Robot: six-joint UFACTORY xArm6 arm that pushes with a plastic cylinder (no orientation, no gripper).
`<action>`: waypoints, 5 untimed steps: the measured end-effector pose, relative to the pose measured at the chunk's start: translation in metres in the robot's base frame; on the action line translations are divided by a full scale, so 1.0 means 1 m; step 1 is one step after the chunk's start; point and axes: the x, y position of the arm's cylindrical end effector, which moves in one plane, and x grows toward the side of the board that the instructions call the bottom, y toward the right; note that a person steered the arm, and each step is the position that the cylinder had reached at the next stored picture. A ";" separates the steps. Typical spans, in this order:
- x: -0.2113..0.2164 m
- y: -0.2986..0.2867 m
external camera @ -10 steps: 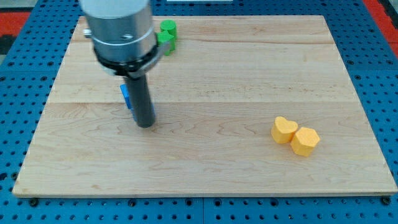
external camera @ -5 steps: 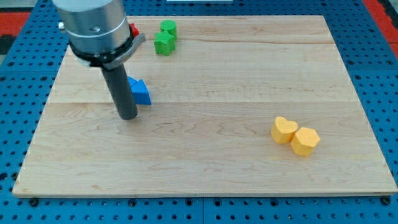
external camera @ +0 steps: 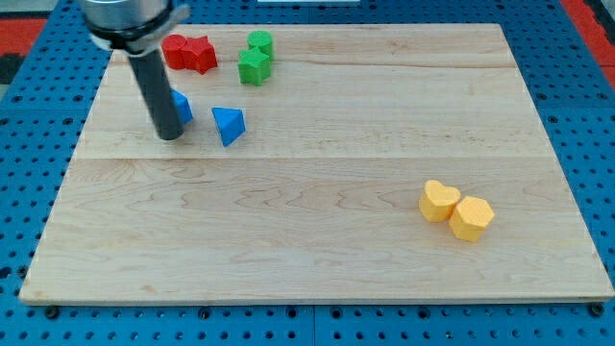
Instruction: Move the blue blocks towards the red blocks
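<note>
Two red blocks sit together near the view's top left of the wooden board. A blue triangular block lies below and to the right of them. A second blue block is partly hidden behind my rod, closer to the red blocks. My tip rests on the board just to the left of and below this second blue block, touching or almost touching it.
Two green blocks stand to the right of the red ones, near the board's top edge. Two yellow blocks, a heart shape and a hexagon, sit together at the view's lower right.
My tip has moved towards the view's upper left. The arm's body has moved out of the way, uncovering the red blocks. The blue blocks now lie apart from each other.
</note>
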 end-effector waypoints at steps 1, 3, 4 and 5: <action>-0.029 -0.002; 0.022 0.022; 0.029 0.074; 0.029 0.111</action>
